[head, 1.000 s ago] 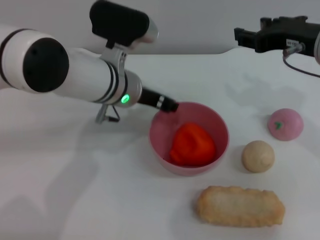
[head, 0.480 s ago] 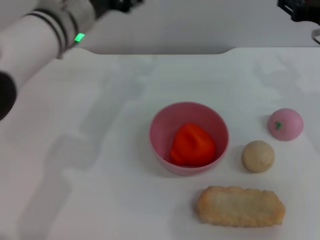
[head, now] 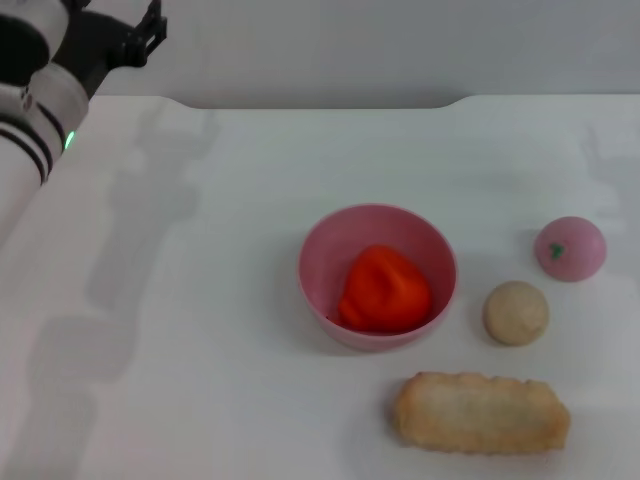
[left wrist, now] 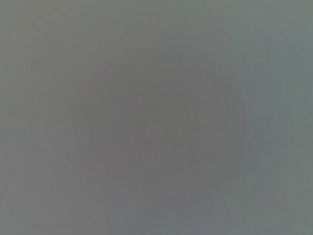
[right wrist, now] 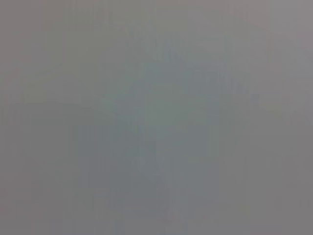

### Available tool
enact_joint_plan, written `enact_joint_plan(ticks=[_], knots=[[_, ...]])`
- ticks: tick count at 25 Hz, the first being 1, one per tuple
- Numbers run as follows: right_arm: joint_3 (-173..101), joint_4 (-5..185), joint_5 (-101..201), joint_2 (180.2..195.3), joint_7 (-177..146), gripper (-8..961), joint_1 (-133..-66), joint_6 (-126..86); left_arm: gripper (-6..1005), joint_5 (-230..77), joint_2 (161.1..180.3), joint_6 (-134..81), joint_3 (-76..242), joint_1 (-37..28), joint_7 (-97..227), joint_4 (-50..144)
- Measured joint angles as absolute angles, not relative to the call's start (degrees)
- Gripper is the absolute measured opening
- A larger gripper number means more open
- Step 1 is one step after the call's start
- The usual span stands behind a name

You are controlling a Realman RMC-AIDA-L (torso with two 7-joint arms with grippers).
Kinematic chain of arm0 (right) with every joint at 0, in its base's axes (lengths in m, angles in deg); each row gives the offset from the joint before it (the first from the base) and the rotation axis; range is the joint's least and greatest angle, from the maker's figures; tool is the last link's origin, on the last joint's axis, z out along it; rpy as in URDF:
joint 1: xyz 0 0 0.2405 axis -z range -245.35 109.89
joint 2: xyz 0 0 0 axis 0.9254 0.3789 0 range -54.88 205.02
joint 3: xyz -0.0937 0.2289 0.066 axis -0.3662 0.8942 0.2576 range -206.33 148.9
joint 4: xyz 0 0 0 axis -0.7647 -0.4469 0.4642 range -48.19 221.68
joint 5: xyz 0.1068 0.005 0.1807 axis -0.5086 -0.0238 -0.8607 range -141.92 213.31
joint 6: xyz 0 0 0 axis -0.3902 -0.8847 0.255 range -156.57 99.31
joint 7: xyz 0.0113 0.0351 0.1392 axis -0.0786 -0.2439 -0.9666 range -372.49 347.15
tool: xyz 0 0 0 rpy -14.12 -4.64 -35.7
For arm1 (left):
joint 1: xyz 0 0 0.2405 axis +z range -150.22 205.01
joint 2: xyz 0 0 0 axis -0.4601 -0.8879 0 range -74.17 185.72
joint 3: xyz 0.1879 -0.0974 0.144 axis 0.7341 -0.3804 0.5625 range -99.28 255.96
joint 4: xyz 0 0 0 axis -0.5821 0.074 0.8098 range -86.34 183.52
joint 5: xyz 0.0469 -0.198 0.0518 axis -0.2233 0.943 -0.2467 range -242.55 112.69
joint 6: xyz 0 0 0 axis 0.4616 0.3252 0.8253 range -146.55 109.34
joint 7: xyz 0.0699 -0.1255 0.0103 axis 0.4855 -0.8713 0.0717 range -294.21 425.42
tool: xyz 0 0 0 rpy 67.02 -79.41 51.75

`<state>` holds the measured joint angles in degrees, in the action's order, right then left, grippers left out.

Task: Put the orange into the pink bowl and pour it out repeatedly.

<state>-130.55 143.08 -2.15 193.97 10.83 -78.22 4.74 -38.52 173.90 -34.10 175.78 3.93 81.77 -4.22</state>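
Note:
The orange (head: pixel 385 290) is a bright red-orange lumpy toy fruit lying inside the pink bowl (head: pixel 331 250). The bowl stands upright at the middle of the white table in the head view. My left gripper (head: pixel 138 34) is raised at the far left corner, well away from the bowl and touching nothing. Only its dark end shows past the white arm. My right gripper is out of the head view. Both wrist views show only plain grey.
A small pink ball with a green mark (head: pixel 570 248) lies right of the bowl. A beige ball (head: pixel 516 312) lies just right of the bowl's front. A tan breaded oblong piece (head: pixel 480 412) lies in front of them.
My left arm has pulled back from the bowl's rim, up and to the far left corner. My right gripper has left the view at the top right. The bowl and orange have not moved.

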Motion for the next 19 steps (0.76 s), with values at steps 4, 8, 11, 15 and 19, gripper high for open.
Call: enact_joint_plan(ticks=[4, 8, 11, 15, 19], knots=[[-133.72, 136.58, -2.11, 193.89, 6.59, 676, -79.69, 13.91, 803, -38.49, 174.01, -41.53, 177.81, 3.98, 78.81, 0.44], [-135.70, 130.13, -2.10, 193.87, -0.41, 676, -81.78, 18.73, 802, -38.47, 174.06, -45.20, 178.90, 4.25, 75.98, 3.55], [-136.48, 128.45, -2.09, 194.00, -3.76, 676, -81.86, 21.04, 801, -38.67, 173.99, -47.35, 179.01, 4.15, 73.51, 5.98], [-136.89, 127.29, -2.09, 193.99, -4.28, 676, -82.01, 21.16, 800, -38.72, 174.01, -49.27, 179.15, 4.18, 71.62, 7.31], [-137.25, 126.30, -2.07, 193.88, -4.32, 676, -82.55, 20.73, 800, -38.53, 174.01, -49.80, 179.18, 4.52, 70.20, 7.60]])
